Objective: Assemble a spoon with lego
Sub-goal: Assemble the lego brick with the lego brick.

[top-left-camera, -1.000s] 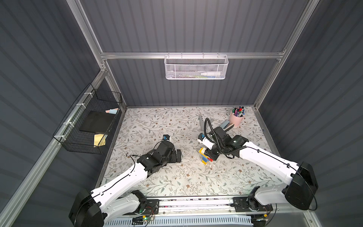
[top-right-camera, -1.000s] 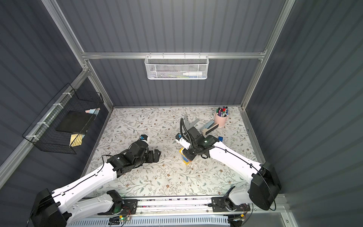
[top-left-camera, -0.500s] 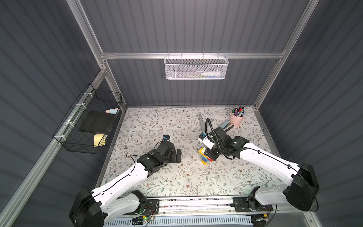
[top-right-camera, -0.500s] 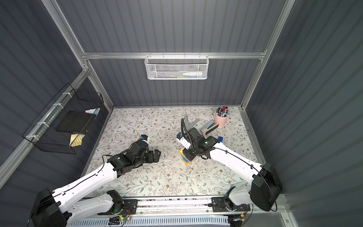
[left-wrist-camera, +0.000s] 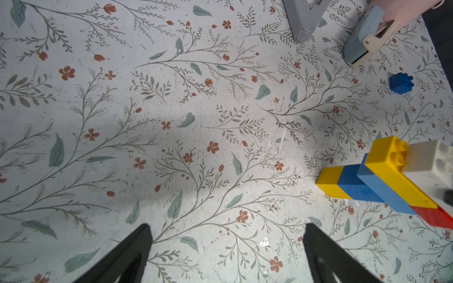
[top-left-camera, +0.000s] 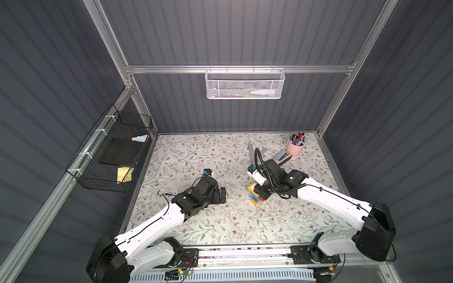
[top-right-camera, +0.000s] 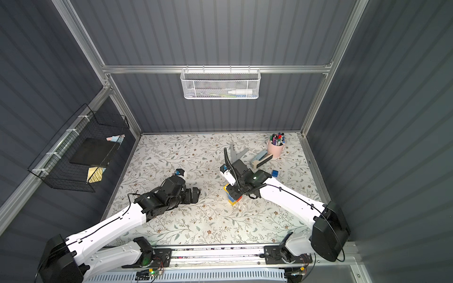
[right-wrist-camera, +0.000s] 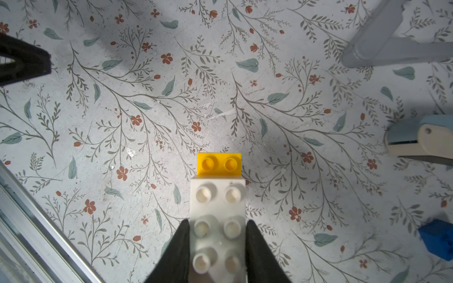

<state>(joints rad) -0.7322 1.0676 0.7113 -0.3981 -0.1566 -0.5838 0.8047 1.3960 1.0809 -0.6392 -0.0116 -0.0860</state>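
Right end effector [right-wrist-camera: 217,225] grasps the spoon [left-wrist-camera: 382,186] by its white brick [right-wrist-camera: 218,196]; left end effector [left-wrist-camera: 228,227] released over open mat [left-wrist-camera: 196,122].

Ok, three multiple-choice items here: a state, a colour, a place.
1. The right end effector is: A open; B shut on the white brick; C shut on nothing.
2. The brick just beyond the white brick in the right wrist view is: A red; B green; C yellow.
3. The loose blue brick lies: A on the table near the stapler; B on the white brick; C in the right end effector.
B: fingers clamp its sides. C: two yellow studs show. A: it sits alone by the stapler.
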